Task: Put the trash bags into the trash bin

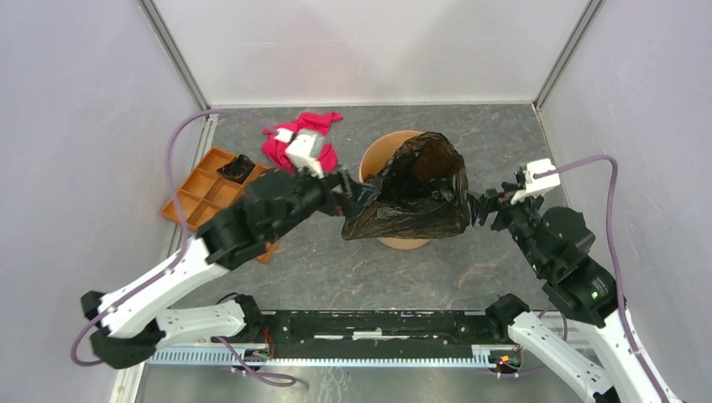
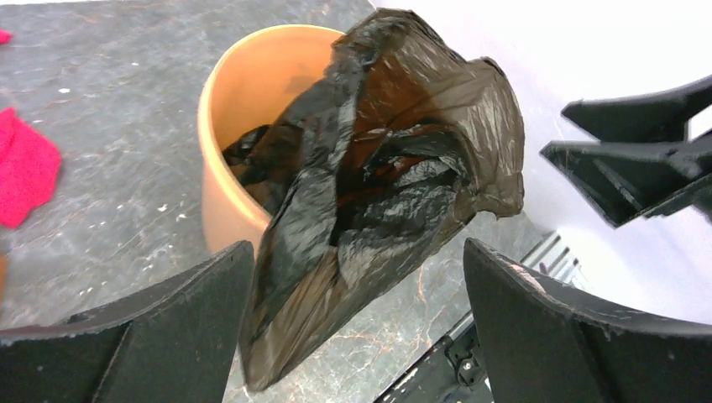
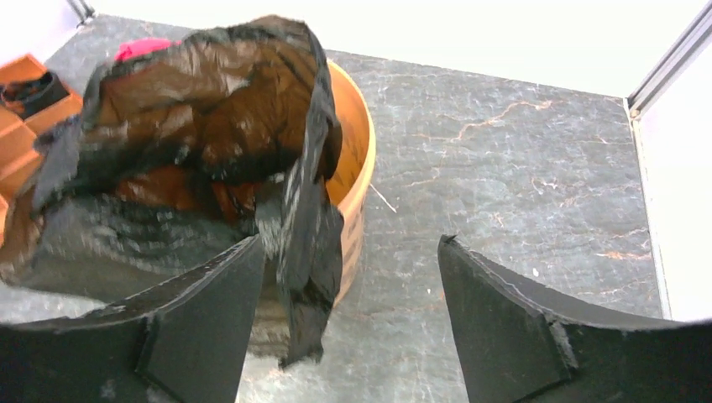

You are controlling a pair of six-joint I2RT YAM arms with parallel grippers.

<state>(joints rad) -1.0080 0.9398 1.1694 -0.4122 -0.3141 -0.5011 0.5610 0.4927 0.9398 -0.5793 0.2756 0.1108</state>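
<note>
The trash bin [image 1: 372, 157] stands mid-table. A large trash bag [image 1: 420, 189] is draped over its rim; part lies inside, and most hangs over the near side, short of the table. My left gripper [image 1: 351, 195] is open at the bag's left edge. In the left wrist view the bag [image 2: 378, 185] hangs between its spread jaws [image 2: 357, 252] without being pinched, and the bin [image 2: 243, 101] is behind. My right gripper [image 1: 480, 207] is open at the bag's right edge [image 3: 351, 243]. A strip of the bag [image 3: 306, 252] hangs beside its left finger, in front of the bin [image 3: 354, 151].
A pink-red cloth [image 1: 306, 138] lies behind and left of the bin, partly under the left wrist. A flat orange tray [image 1: 206, 191] with square compartments sits at the left, with a small black item [image 1: 238, 168] in one compartment. Enclosure walls stand on three sides.
</note>
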